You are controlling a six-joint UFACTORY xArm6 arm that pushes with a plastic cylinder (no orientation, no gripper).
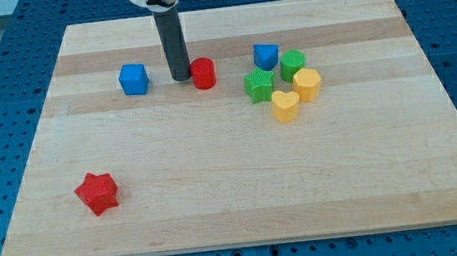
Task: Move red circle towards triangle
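The red circle (203,73) sits on the wooden board (243,194) in the upper middle. My tip (180,77) stands right against its left side, touching or nearly touching it. The blue triangle-like block (265,55) lies to the right of the red circle, at the upper left of a cluster of blocks. The rod rises from the tip to the view's top.
A blue cube (133,79) lies left of my tip. A green star (259,85), a green circle (293,64), a yellow hexagon (307,83) and a yellow heart (285,106) cluster at the right. A red star (97,193) lies at the lower left.
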